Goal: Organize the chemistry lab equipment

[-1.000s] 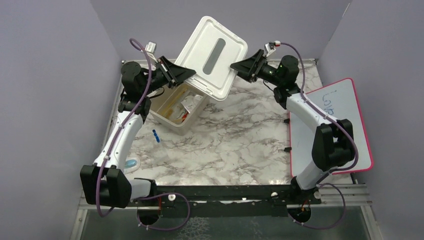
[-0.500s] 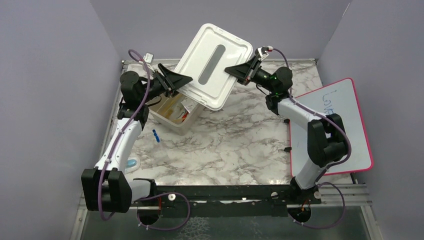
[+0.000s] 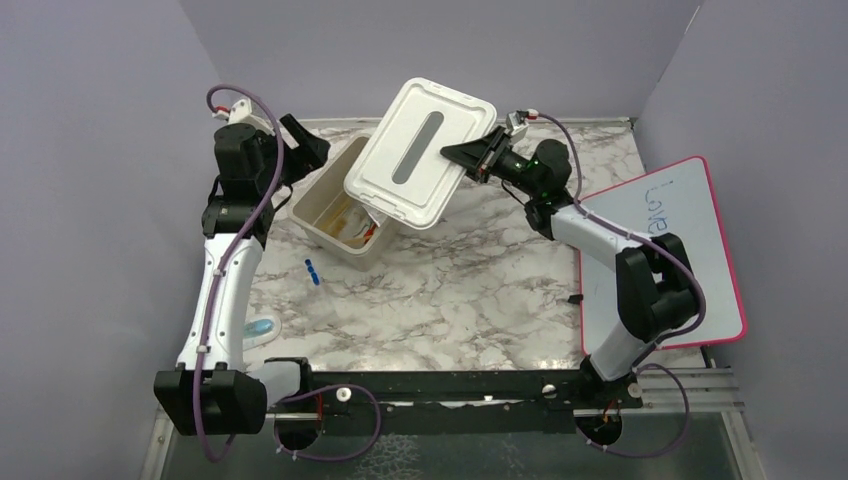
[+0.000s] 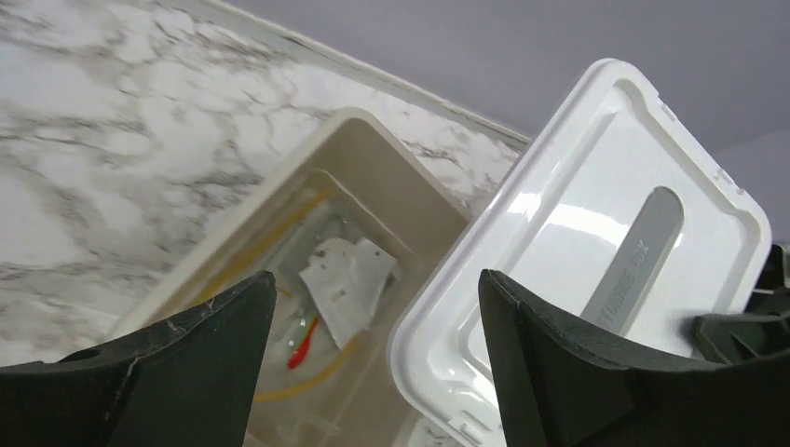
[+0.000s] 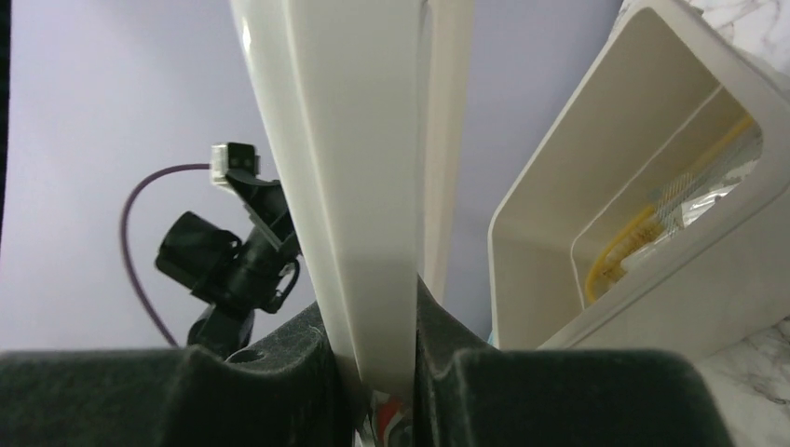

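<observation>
The white lid (image 3: 420, 150) hangs tilted over the right part of the beige bin (image 3: 322, 205). My right gripper (image 3: 465, 158) is shut on the lid's right edge (image 5: 377, 233), which fills the gap between its pads. Left of the bin, my left gripper (image 3: 300, 150) stands open with nothing in it, apart from the lid (image 4: 578, 251). Inside the bin lie the amber tubing (image 4: 314, 379), a white packet (image 4: 345, 284) and a red-tipped tool (image 4: 300, 354). The tubing (image 5: 624, 247) also shows in the right wrist view. Tiny blue pieces (image 3: 312, 272) lie on the marble in front of the bin.
A red-bordered whiteboard (image 3: 660, 250) lies at the right table edge under my right arm. A small blue item (image 3: 262, 327) sits by my left arm near the front left. Purple walls close in the back and both sides.
My right gripper has shut on the lid's edge. My left gripper has opened, let go of the lid and drawn back to the left. The lid has sunk lower over the bin.
</observation>
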Robot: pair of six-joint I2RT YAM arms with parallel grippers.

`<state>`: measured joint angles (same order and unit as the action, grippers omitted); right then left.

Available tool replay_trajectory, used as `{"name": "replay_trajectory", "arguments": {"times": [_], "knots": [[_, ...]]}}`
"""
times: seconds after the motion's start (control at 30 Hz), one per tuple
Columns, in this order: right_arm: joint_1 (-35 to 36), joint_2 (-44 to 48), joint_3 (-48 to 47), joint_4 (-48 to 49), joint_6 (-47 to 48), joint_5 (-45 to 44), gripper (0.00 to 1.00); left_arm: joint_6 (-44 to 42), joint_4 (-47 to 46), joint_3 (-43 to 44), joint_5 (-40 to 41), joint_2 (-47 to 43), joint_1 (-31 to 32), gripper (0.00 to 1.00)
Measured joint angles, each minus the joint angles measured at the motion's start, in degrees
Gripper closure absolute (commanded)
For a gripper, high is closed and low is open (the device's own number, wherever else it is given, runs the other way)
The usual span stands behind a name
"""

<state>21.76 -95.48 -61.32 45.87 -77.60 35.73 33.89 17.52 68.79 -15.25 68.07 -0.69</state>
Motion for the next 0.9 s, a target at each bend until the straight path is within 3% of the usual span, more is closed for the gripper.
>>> {"name": "replay_trajectory", "arguments": {"times": [0.17,0.4,0.6,0.9], "knots": [[5.57,-2.32,-0.94,-1.7,-0.52,-3.85,0.91,-8.85,4.26,3.15,9.51,-2.29,0.0,0.18],[13.27,-10.58,-6.34,-1.99,-4.07,-9.64,0.9,-15.15,7.85,2.62,16.02,-1.88,0.0,0.18],[17.31,-16.85,-11.58,-5.01,-6.62,-14.43,0.89,-17.22,8.35,2.62,17.44,0.0,0.0,0.18],[18.43,-18.12,-12.66,-8.7,-5.51,-20.2,0.87,-17.31,8.31,1.25,17.42,4.22,-0.17,0.18]]}}
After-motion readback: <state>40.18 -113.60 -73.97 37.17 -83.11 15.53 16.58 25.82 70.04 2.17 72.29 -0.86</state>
